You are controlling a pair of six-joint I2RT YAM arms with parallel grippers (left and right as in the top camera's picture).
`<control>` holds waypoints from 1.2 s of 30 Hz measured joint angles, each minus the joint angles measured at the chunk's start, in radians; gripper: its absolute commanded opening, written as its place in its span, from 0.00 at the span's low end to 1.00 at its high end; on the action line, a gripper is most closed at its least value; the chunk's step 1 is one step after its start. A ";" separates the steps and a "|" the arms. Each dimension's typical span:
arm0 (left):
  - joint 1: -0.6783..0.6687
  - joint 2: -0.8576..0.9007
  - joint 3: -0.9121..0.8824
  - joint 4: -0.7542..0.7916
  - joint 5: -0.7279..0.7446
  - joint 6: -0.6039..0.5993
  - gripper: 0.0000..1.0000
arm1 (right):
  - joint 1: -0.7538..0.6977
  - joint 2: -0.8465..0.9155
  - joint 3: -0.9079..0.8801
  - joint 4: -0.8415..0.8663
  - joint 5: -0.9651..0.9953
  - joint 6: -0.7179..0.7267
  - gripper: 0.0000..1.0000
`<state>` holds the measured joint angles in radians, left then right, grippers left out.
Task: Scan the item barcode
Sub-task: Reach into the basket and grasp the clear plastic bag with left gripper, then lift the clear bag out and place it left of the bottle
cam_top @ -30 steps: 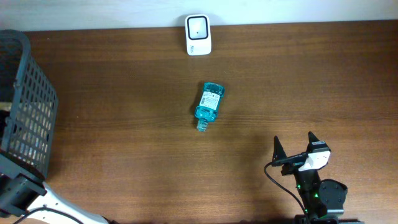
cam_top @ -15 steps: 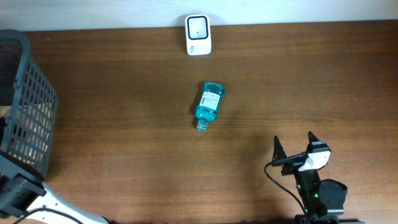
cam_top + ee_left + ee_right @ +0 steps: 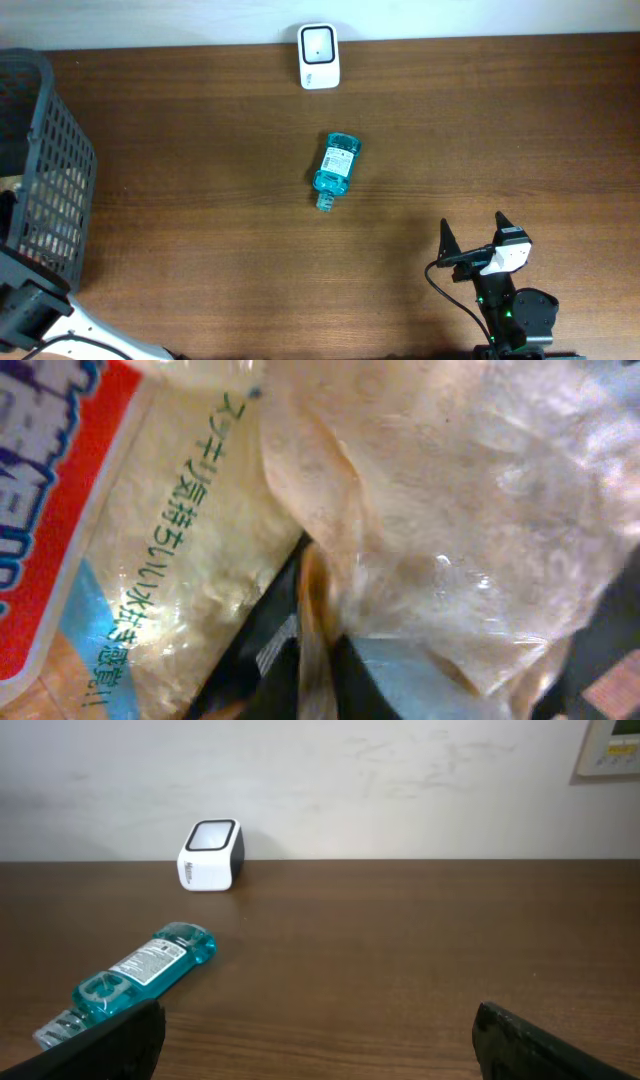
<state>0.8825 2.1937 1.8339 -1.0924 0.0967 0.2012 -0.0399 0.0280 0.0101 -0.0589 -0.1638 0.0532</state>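
Observation:
In the left wrist view my left gripper (image 3: 318,665) is shut on a fold of a clear plastic bag (image 3: 440,530) with pale contents. A second pack (image 3: 150,550), printed in red, blue and green, lies against it. In the overhead view this gripper is hidden inside the basket (image 3: 55,190). The white scanner (image 3: 319,56) stands at the table's far edge, also seen in the right wrist view as the scanner (image 3: 210,854). A blue bottle (image 3: 335,168) with a white label lies mid-table. My right gripper (image 3: 473,242) stands open near the front right, nothing between its fingers.
The dark mesh basket stands at the left edge of the table. In the right wrist view the blue bottle (image 3: 135,975) lies to the left of the open right gripper (image 3: 320,1030). A pale wall runs behind the scanner.
The basket has shifted slightly in the overhead view. The bottle, the scanner and the right arm have not moved.

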 measured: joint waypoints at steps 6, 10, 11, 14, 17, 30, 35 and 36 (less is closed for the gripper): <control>-0.002 0.008 0.089 -0.064 0.046 -0.051 0.00 | 0.000 0.000 0.000 0.000 0.000 0.000 0.98; -0.002 0.008 0.167 -0.103 0.143 -0.064 0.00 | 0.000 0.000 0.000 0.000 0.000 0.000 0.98; -0.002 0.008 0.189 -0.113 0.172 -0.064 0.00 | 0.000 0.000 0.000 0.000 0.000 0.000 0.98; -0.002 0.010 0.277 -0.150 0.283 -0.068 0.00 | 0.000 0.000 0.000 0.000 0.000 0.000 0.99; -0.003 0.010 0.399 -0.207 0.382 -0.069 0.00 | 0.000 0.000 0.000 0.000 0.000 0.000 0.98; -0.006 -0.040 0.837 -0.341 0.424 -0.084 0.00 | 0.000 0.000 0.000 0.000 0.000 0.000 0.98; -0.007 -0.053 0.772 -0.393 0.148 -0.167 0.00 | 0.000 0.000 0.000 0.000 0.000 0.001 0.98; -0.007 -0.053 0.752 -0.394 0.117 -0.180 0.00 | 0.000 0.000 0.000 0.000 0.000 0.000 0.98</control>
<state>0.8753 2.1407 2.5855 -1.4864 0.2142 0.0208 -0.0399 0.0280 0.0101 -0.0586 -0.1638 0.0532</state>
